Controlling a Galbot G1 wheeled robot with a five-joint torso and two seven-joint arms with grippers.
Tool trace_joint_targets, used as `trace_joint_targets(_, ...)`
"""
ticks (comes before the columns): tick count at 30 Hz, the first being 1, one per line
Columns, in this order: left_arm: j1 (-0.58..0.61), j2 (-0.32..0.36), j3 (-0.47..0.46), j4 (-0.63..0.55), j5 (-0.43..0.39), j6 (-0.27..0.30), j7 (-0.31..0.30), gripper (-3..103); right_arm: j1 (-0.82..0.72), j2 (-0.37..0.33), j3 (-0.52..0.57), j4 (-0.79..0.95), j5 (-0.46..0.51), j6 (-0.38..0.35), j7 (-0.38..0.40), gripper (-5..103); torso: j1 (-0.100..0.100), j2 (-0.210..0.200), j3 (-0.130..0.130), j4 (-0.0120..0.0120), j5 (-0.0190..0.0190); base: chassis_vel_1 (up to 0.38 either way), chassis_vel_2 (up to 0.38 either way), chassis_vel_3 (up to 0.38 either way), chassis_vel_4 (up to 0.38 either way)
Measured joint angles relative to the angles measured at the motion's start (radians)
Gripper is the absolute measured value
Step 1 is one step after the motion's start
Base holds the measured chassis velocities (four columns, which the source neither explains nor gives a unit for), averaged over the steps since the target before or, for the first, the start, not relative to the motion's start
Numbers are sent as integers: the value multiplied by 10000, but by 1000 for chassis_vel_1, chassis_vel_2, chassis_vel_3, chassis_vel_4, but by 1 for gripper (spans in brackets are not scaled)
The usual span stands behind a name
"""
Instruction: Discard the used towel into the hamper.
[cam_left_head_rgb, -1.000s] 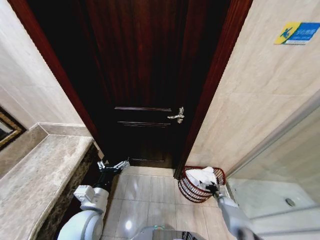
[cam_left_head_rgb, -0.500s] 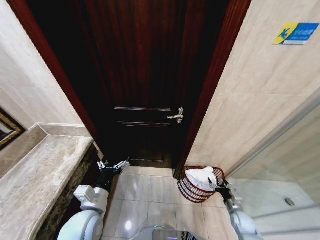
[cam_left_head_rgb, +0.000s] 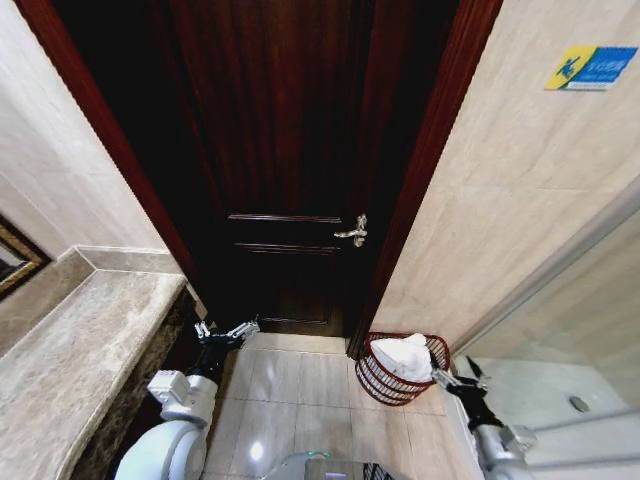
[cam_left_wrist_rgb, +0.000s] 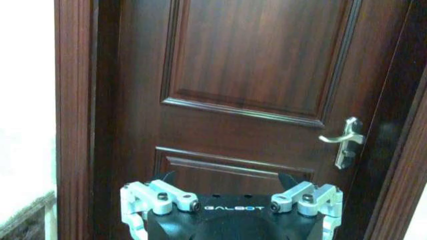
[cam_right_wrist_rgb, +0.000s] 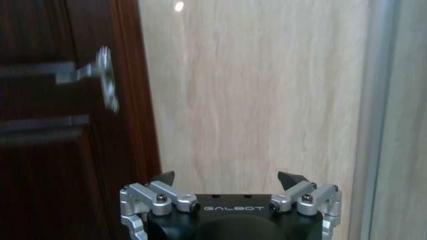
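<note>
The hamper (cam_left_head_rgb: 376, 384), a small round red-brown wire basket, stands on the floor by the door frame at the foot of the right wall. The white towel (cam_left_head_rgb: 403, 356) lies bunched inside it, rising above the rim. My right gripper (cam_left_head_rgb: 460, 379) is open and holds nothing, just right of the hamper and apart from the towel. In the right wrist view that gripper (cam_right_wrist_rgb: 227, 176) points at the beige wall and the door edge. My left gripper (cam_left_head_rgb: 225, 332) is open and idle near the door's lower left; the left wrist view has it (cam_left_wrist_rgb: 227, 178) facing the door.
A shut dark wooden door (cam_left_head_rgb: 290, 150) with a metal handle (cam_left_head_rgb: 353, 232) fills the way ahead. A marble counter (cam_left_head_rgb: 70, 360) runs along the left. A glass shower partition (cam_left_head_rgb: 560, 330) stands at the right. Tiled floor (cam_left_head_rgb: 300, 390) lies between the arms.
My right gripper has drawn back from the hamper toward the right, leaving the towel lying in it. The left arm has not moved.
</note>
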Motion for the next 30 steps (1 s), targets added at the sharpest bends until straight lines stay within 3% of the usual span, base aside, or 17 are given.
trace_joint_targets(4,0,-1,-1,0,0,0,-1,100,-758,532,7,1127,94,357,21,100,0,0,0,-2,-1,0,0,0,0)
trace_joint_targets(8,0,0,0,0,0,0,0,100,-1411,1038,-107,2415,-568,1214,-9,100,-1,1,0,-2,-3,0,0,0,0)
trace_joint_targets(25,0,0,0,0,0,0,0,100,-1257,377,-364,2918,-316,1949,540,101,0,-1,1,-1,0,0,0,0,0)
trace_joint_targets(30,0,-1,0,-1,0,0,0,100,-1208,87,-393,3097,657,1811,600,100,0,-1,1,0,-2,0,0,0,0)
